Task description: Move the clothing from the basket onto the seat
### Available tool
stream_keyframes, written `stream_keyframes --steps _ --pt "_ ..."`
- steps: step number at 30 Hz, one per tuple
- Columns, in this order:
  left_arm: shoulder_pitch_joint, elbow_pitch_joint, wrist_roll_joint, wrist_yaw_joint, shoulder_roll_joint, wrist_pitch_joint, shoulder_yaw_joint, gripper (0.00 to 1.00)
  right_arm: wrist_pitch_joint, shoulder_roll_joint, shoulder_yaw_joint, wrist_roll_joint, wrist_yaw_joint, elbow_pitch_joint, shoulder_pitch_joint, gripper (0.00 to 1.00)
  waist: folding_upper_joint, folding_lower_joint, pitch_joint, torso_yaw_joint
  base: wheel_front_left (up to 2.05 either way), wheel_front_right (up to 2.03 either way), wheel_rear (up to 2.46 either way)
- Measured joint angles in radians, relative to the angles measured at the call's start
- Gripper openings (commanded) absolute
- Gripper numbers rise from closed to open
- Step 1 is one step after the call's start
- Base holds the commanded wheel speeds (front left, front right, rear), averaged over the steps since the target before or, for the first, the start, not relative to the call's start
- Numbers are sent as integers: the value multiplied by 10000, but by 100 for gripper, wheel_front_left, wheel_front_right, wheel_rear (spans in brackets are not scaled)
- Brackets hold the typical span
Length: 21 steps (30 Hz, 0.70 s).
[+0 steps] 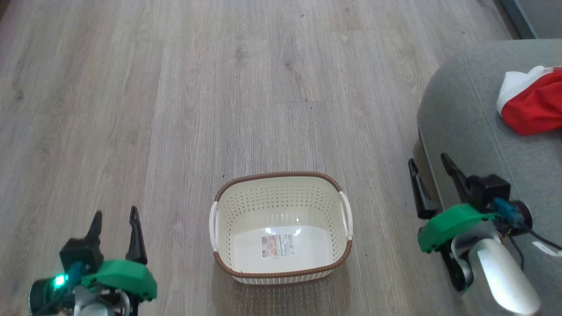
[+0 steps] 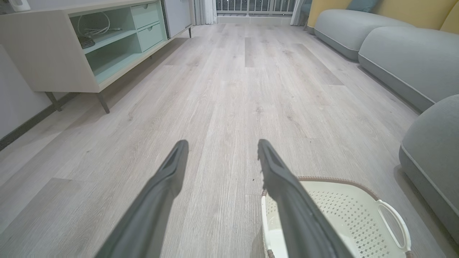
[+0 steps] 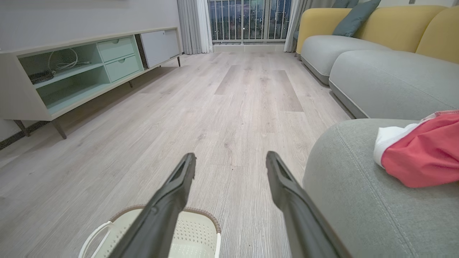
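The cream-white basket (image 1: 281, 228) with a brown braided rim stands on the wooden floor, holding nothing but a paper label (image 1: 277, 246). Red clothing with a white part (image 1: 533, 100) lies on the grey-green seat (image 1: 474, 127) at the right. The same red clothing (image 3: 423, 154) rests on the seat (image 3: 358, 193) in the right wrist view. My left gripper (image 1: 115, 217) hangs open to the left of the basket. My right gripper (image 1: 428, 160) is open beside the seat's front edge, right of the basket. The basket (image 2: 344, 218) sits to the right of my left gripper's right finger.
A low white and pale-green cabinet (image 2: 82, 50) on thin legs lines the left wall. More grey cushions (image 3: 391, 79) with yellow backs run along the right. Curtains and a glass door (image 3: 247, 21) close the far end. Open wooden floor (image 1: 219, 87) spreads ahead.
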Motion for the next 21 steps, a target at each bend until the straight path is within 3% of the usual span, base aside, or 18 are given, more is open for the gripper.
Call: stream_keyframes --steps 17,18,21 --pt "187 -79 336 -746 -443 0 798 100 0 100 -155 -105 0 88 88 100 0 0 84 -81 0 0 0" --pt "187 -77 336 -811 -456 0 830 0 0 104 -159 -128 0 88 87 0 0 1 91 -83 0 0 0" --pt "250 265 326 -846 -499 31 836 0 6 123 -142 -128 0 397 223 0 0 1 94 -84 0 0 0"
